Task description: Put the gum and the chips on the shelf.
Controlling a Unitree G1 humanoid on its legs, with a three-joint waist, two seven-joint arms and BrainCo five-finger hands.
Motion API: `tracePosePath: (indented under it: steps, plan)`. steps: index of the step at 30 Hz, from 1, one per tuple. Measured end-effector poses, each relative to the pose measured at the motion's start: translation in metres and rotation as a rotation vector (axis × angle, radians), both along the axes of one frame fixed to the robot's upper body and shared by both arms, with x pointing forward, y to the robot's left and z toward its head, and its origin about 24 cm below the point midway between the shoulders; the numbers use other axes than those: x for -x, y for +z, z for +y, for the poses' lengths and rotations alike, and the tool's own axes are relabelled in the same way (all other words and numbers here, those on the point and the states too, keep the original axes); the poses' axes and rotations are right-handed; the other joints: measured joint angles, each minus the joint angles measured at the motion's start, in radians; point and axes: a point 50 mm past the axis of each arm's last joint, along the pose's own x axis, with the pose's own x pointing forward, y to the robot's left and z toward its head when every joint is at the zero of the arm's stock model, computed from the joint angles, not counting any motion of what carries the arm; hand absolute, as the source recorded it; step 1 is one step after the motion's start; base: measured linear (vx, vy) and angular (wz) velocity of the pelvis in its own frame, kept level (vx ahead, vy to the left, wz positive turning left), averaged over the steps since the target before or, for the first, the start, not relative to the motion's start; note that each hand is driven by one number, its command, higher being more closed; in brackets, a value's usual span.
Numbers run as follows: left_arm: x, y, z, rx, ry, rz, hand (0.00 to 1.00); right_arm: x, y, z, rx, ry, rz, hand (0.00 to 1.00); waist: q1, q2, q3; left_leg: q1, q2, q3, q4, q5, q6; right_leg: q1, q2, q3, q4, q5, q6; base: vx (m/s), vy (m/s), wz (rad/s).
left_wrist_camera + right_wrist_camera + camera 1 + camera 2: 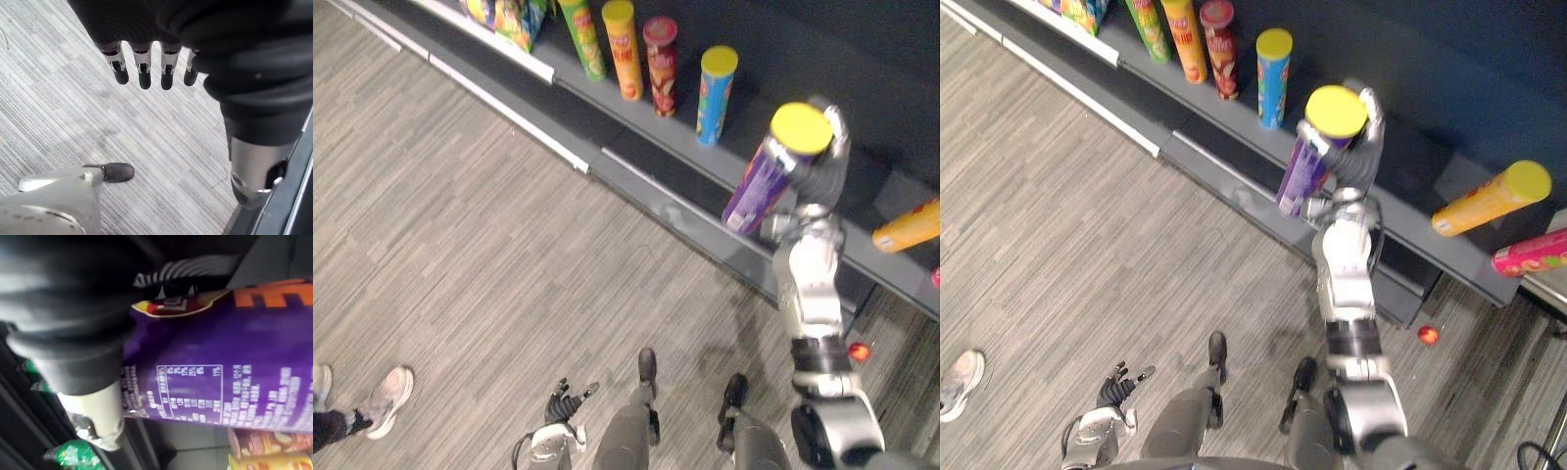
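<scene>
Purple chips can (762,184) in right hand (826,174)

Shoe (386,397) and small red object (859,351)
A person's pale shoe stands on the grey striped floor (460,245); the round red object lies well apart.

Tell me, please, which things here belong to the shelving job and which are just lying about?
Job: purple chips can, gripped by the right robot hand; shelf.
Lying about: standing cans, orange can farther right, red ball, person's shoe.
</scene>
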Motion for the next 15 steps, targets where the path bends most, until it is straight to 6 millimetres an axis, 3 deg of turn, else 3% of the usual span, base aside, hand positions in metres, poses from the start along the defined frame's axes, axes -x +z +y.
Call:
tracePosePath:
  steps: [6,8,15]
  plan:
    - [-0.006,0.003,-0.002,-0.008,-0.004,-0.023,0.00,-0.013,0.074,-0.030,-0.017,-0.153,-0.135,1.00,0.018,0.039,0.074,-0.041,0.006,0.020,0.000,0.018,0.003,-0.068,-0.001,0.018,0.039,0.002,-0.004,-0.02,0.009,-0.07]
    - [-0.008,0.005,-0.002,-0.010,-0.007,-0.034,0.00,-0.012,0.083,-0.035,-0.029,-0.182,-0.151,1.00,0.019,0.045,0.080,-0.056,0.006,0.025,0.000,0.025,-0.001,-0.087,-0.003,0.022,0.045,0.002,-0.004,0.00,0.006,-0.07]
    - [-0.034,0.017,-0.009,0.020,-0.002,-0.120,0.00,-0.014,0.124,-0.063,-0.049,-0.299,-0.173,1.00,0.040,0.099,0.121,-0.126,0.009,0.042,-0.006,0.048,0.003,-0.210,-0.015,0.042,0.139,-0.013,-0.024,-0.03,-0.013,-0.08]
